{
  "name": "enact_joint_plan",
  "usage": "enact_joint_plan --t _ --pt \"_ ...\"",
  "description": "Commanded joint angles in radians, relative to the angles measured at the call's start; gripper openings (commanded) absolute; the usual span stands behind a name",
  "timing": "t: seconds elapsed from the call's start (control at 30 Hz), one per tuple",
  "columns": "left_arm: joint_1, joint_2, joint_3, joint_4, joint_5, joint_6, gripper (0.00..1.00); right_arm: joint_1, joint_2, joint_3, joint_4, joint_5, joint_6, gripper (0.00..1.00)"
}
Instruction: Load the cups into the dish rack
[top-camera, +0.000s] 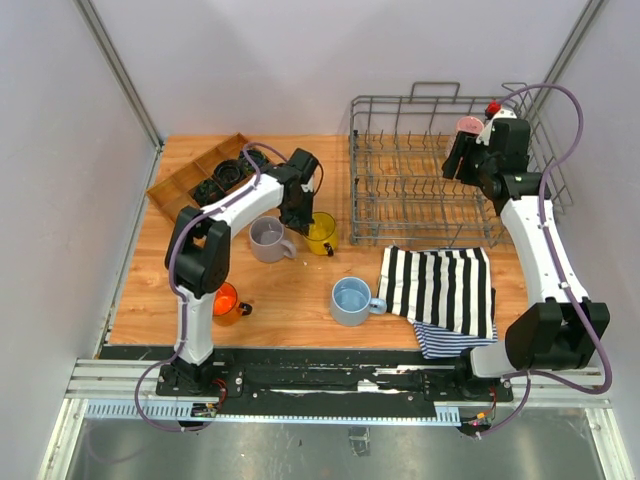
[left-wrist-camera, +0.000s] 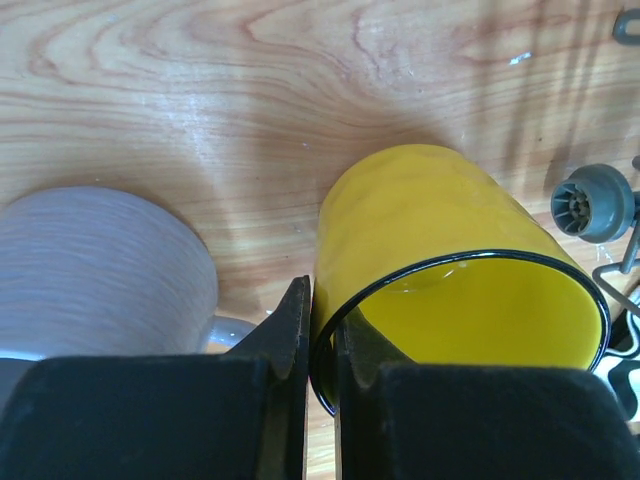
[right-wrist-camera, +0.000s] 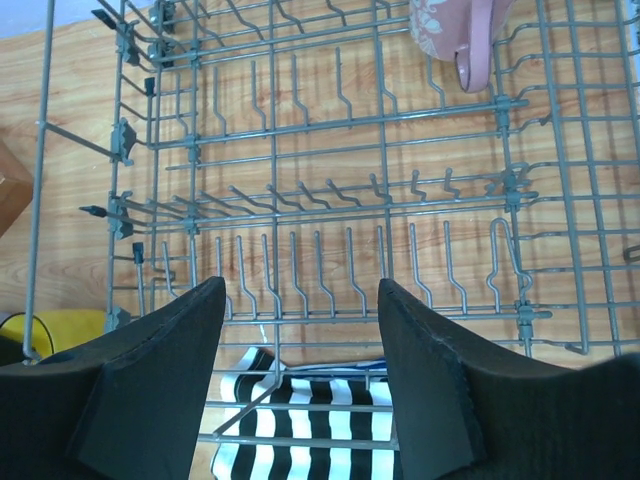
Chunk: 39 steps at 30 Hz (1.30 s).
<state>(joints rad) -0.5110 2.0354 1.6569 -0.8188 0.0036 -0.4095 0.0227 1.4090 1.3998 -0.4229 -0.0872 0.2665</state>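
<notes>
Yellow cup (top-camera: 321, 232) (left-wrist-camera: 440, 250) stands on the desk (top-camera: 290, 290) near the rack's (top-camera: 353, 180) (right-wrist-camera: 340, 122) front left corner, outside it. The left gripper (top-camera: 303, 212) (left-wrist-camera: 322, 330) is clenched on the cup's dark-edged rim, with 1 finger inside the cup and 1 outside against its wall. The grey cup (top-camera: 268, 240) (left-wrist-camera: 100, 270) sits just beside it on the left, apart from the gripper as far as the wrist view shows.

The blue cup (top-camera: 352, 300) rests upright at mid-desk, its handle pointing toward a striped cloth (top-camera: 445, 290) (right-wrist-camera: 300, 400) that lies in front of the rack. The orange cup (top-camera: 226, 299) is close to the left arm's base. The pink cup (top-camera: 469, 127) (right-wrist-camera: 450, 30) is already in the rack, at its far right, mouth down over the tines with its handle showing.

The right gripper (top-camera: 458, 158) (right-wrist-camera: 300, 295) hangs above the rack's right half, released, its 2 fingers spread with nothing between them; through the gap the rows of bare tines show.

A wooden tray (top-camera: 200, 175) holding dark items lies at the desk's far left corner.
</notes>
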Motion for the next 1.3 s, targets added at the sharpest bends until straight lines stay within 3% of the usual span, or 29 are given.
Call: enact_joint_plan --t 0.0,0.17,0.37,0.5,0.6,0.73,1.0,1.27 --pt "0.078 -0.106 0.072 0.005 0.044 -0.029 0.01 0.011 0.026 0.097 -0.076 -0.075 -0.009 0.63" --pt "0.186 -0.237 0.091 0.095 0.145 -0.061 0.01 0.011 0.061 0.158 -0.143 -0.242 0.055 0.63" --pt "0.226 -0.367 -0.026 0.542 0.367 -0.260 0.01 0.011 0.068 0.152 -0.113 -0.473 0.230 0.63" --pt "0.226 -0.361 -0.081 0.847 0.445 -0.415 0.01 0.011 0.040 0.047 0.087 -0.668 0.459 0.63" --pt "0.218 -0.337 -0.131 1.119 0.458 -0.555 0.01 0.013 0.015 -0.078 0.398 -0.773 0.696 0.63" --pt "0.184 -0.294 -0.120 1.308 0.406 -0.560 0.01 0.018 -0.004 -0.199 0.731 -0.793 0.989 0.63" --pt "0.115 -0.200 -0.071 1.507 0.382 -0.536 0.01 0.078 0.069 -0.221 1.066 -0.764 1.279 0.64" --pt "0.092 -0.168 -0.053 1.569 0.395 -0.534 0.00 0.130 0.140 -0.204 1.114 -0.730 1.306 0.63"
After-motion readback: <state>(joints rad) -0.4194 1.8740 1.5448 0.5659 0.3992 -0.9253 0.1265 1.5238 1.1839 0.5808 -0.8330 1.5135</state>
